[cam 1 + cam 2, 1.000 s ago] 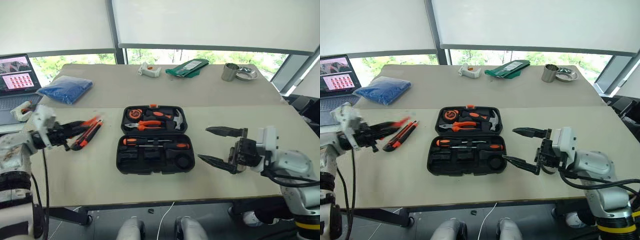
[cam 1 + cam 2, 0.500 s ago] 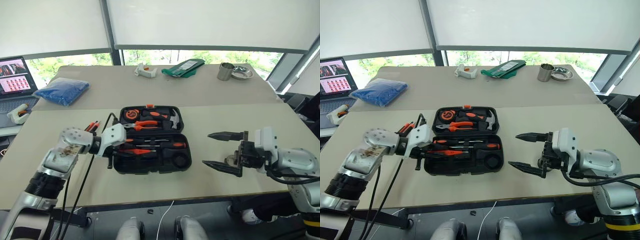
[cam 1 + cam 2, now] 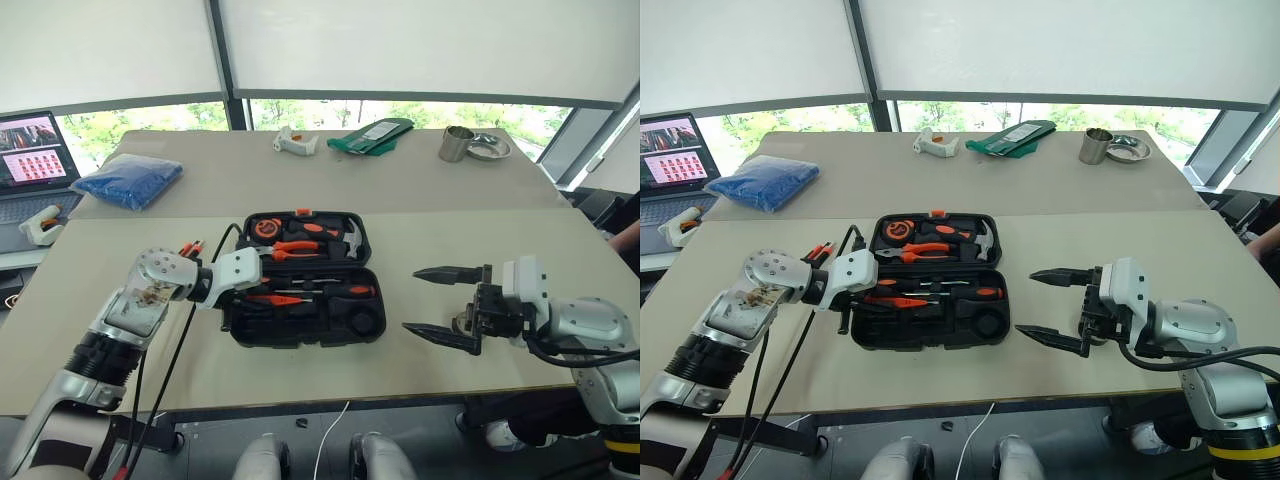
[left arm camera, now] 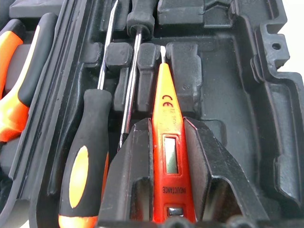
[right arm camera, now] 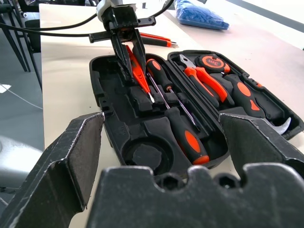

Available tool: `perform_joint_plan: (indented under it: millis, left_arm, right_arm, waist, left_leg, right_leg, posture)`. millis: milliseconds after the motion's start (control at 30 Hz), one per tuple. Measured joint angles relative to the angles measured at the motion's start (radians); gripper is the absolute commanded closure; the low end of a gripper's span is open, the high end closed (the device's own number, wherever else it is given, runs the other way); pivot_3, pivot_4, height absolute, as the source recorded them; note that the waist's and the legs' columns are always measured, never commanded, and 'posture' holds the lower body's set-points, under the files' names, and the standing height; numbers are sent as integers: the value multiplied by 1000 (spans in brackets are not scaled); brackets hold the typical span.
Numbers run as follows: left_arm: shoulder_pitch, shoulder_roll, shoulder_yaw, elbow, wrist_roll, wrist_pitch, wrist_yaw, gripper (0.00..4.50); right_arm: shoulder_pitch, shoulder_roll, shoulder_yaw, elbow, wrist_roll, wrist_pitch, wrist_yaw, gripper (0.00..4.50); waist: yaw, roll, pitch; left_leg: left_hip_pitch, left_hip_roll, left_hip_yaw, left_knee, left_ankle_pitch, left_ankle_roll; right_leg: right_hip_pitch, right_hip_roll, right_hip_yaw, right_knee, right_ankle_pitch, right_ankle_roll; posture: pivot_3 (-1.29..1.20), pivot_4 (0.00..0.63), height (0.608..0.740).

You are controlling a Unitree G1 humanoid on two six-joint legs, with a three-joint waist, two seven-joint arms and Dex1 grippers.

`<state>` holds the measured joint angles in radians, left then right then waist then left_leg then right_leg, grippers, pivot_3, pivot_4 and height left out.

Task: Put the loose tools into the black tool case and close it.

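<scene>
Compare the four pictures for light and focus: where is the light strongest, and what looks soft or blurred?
Left eye view: daylight from the windows behind brightens the table; everything looks sharp. Left wrist view: the orange tester between the left gripper's fingers is crisp, its lettering readable. Right wrist view: the right gripper's fingers close to the camera look soft, the tool case beyond is clearer.

The case (image 4: 228, 95) under my left gripper (image 4: 173, 156) looks like matt black moulded plastic. My tester (image 4: 168, 142) is glossy orange plastic. The screwdriver (image 4: 85, 152) beside it has a shiny steel shaft and, I think, a rubbery handle.
</scene>
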<state>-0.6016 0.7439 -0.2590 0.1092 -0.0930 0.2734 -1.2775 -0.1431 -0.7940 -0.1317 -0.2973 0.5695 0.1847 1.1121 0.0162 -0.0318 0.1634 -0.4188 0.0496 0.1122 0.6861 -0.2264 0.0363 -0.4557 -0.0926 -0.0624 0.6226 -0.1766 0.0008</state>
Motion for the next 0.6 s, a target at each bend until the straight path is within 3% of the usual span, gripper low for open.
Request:
perform_joint_plan:
  millis: [600]
  left_arm:
    - [-50, -22, -53, 50, 65, -13, -9, 4005]
  right_arm:
    - [-5, 6, 21, -2, 0, 16, -3, 0]
  waist:
    - [-3, 0, 0]
  left_leg:
    - [-1, 1, -1, 8, -1, 1]
  right_leg:
    - [1, 0, 1, 4, -2, -4]
  posture:
    - [0, 150, 740]
